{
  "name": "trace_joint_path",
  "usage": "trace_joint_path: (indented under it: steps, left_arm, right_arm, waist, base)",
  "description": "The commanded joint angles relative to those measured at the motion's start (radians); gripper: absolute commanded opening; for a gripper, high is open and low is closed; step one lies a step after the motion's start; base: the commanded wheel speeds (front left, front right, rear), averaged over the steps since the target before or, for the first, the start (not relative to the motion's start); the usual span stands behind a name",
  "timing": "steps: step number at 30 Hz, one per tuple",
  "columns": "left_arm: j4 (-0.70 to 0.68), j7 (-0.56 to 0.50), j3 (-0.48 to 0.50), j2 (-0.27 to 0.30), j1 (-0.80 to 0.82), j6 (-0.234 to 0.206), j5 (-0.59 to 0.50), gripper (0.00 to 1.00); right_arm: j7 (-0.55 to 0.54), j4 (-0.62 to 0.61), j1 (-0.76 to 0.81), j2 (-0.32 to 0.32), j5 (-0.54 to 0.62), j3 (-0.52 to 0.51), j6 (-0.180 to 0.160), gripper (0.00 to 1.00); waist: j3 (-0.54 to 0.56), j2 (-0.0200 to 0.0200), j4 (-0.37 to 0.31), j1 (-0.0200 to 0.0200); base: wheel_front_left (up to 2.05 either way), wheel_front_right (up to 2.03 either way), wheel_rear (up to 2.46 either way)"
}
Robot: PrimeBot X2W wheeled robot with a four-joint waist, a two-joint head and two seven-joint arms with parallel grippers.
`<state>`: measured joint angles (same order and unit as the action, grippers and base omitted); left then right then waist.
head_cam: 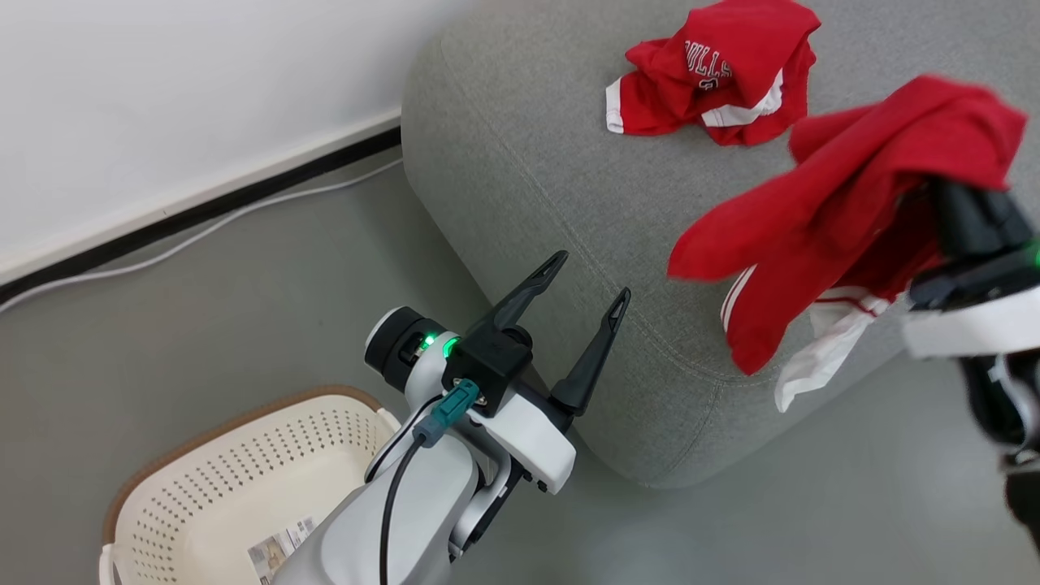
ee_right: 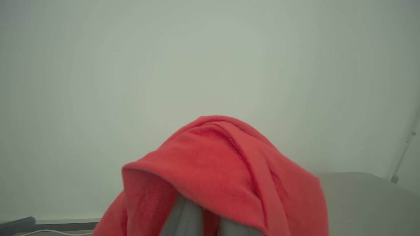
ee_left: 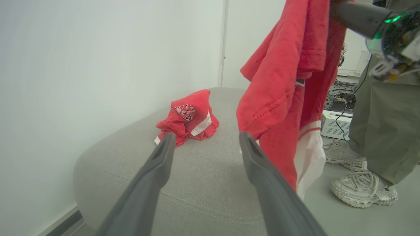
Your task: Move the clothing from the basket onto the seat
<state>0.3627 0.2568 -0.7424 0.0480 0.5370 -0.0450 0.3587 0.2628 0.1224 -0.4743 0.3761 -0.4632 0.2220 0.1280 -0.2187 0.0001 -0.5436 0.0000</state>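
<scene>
**A:** What lies around the work?

**B:** A white wall (head_cam: 162,81) runs from 9 to 11 o'clock in the head view, with grey floor (head_cam: 203,325) below it. The seat (head_cam: 552,162) spreads from the centre out to 2 o'clock. In the left wrist view a person's trousered legs (ee_left: 380,114) and pale shoes (ee_left: 362,190) stand at 3 to 4 o'clock, just beyond the seat's edge. The basket (head_cam: 236,479) sits on the floor at 7 o'clock, partly hidden by the left forearm. A white cable (head_cam: 203,231) follows the foot of the wall.

**A:** And the clothing?

**B:** The lettered garment (head_cam: 715,73) lies crumpled on the seat at 1 o'clock. The hanging garment (head_cam: 845,203) droops at 3 o'clock over the seat's near edge, white trim lowest. I cannot tell whether it touches the cushion.

**A:** The arms?

**B:** The left gripper (head_cam: 592,275) is at the centre, by the seat's corner. Its fingers point toward 1 o'clock, spread wide and empty. The right gripper (head_cam: 955,207) is raised at 3 o'clock, pinched tight on the hanging garment, which drapes over its fingertips.
</scene>
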Motion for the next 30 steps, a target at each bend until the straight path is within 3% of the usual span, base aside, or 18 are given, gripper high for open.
trace_joint_path:
  steps: [1, 18, 30]
  left_arm:
    - [-0.029, 0.005, 0.02, 0.002, 0.034, -0.003, -0.011, 1.0]
    - [0.066, 0.005, -0.08, 0.002, 0.166, -0.028, -0.03, 1.0]
    - [0.11, 0.005, -0.138, 0.002, 0.249, -0.06, -0.018, 1.0]
  right_arm:
    - [-0.001, -0.017, -0.048, 0.038, 0.02, -0.021, 0.003, 0.0]
    - [-0.001, 0.105, -0.354, 0.229, 0.075, -0.254, 0.003, 0.0]
    - [-0.001, 0.355, -0.64, 0.345, 0.138, -0.395, 0.003, 0.0]
  waist:
    - [-0.033, -0.0001, 0.002, 0.0]
    - [-0.287, -0.0001, 0.07, 0.0]
    - [-0.431, -0.0001, 0.145, 0.0]
  base:
    - [0.0, 0.0, 0.0]
    - [0.0, 0.0, 0.0]
    - [0.0, 0.0, 0.0]
